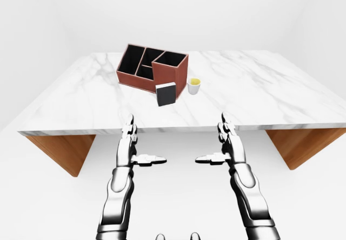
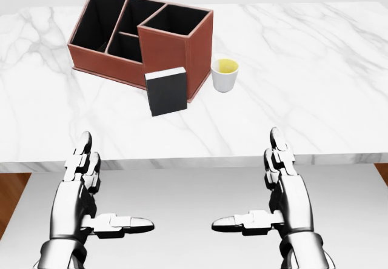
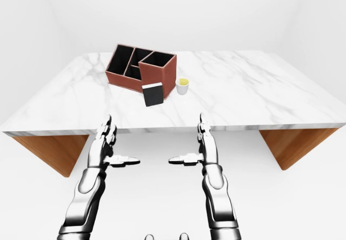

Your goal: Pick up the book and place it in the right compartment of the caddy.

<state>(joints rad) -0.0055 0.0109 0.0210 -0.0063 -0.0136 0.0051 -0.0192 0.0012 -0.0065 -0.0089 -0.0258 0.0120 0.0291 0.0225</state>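
Upright black book (image 2: 167, 91), white-edged

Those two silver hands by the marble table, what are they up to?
Nothing is being handled yet. The robot's left hand and right hand hover open and empty short of the marble table, at its near edge. On it a black book stands upright against the brown caddy, with a small white cup just to the right. The book is meant for the caddy's right compartment, which looks empty.
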